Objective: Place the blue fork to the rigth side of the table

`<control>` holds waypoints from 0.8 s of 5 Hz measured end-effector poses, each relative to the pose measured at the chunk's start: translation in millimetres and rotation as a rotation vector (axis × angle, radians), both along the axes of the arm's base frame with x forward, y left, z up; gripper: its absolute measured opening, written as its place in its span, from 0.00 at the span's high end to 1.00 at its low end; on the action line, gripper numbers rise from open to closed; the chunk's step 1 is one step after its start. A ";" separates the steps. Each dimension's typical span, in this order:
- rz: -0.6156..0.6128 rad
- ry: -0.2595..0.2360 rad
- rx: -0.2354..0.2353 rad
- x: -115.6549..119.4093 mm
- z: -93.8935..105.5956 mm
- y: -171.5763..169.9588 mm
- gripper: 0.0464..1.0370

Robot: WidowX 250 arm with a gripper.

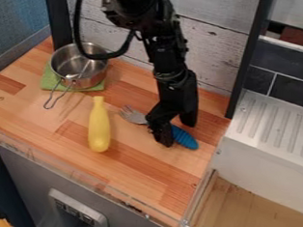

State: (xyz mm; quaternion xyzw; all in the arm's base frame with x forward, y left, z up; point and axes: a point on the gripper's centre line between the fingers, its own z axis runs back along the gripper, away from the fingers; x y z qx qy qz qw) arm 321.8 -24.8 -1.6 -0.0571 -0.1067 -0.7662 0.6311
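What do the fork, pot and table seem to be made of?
The fork looks like shiny metal at the tines, with a matte, ridged blue handle, probably plastic or rubber. The pot seems to be polished steel, given its silvery reflections. The table appears to be smooth wood, in joined strips of varying tone.

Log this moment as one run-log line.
claw: open, at blue-handled fork | fork: on wooden counter | yellow object: beside fork | metal pot: on green cloth
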 end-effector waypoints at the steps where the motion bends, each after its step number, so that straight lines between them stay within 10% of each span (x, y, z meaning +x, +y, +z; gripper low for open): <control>1: -0.006 -0.017 0.000 2.1 -0.1 -2.1 0.35; 2: 0.017 -0.007 -0.033 -1.2 -1.2 -6.4 0.61; 4: 0.067 0.006 -0.138 -11.3 13.0 -14.8 0.63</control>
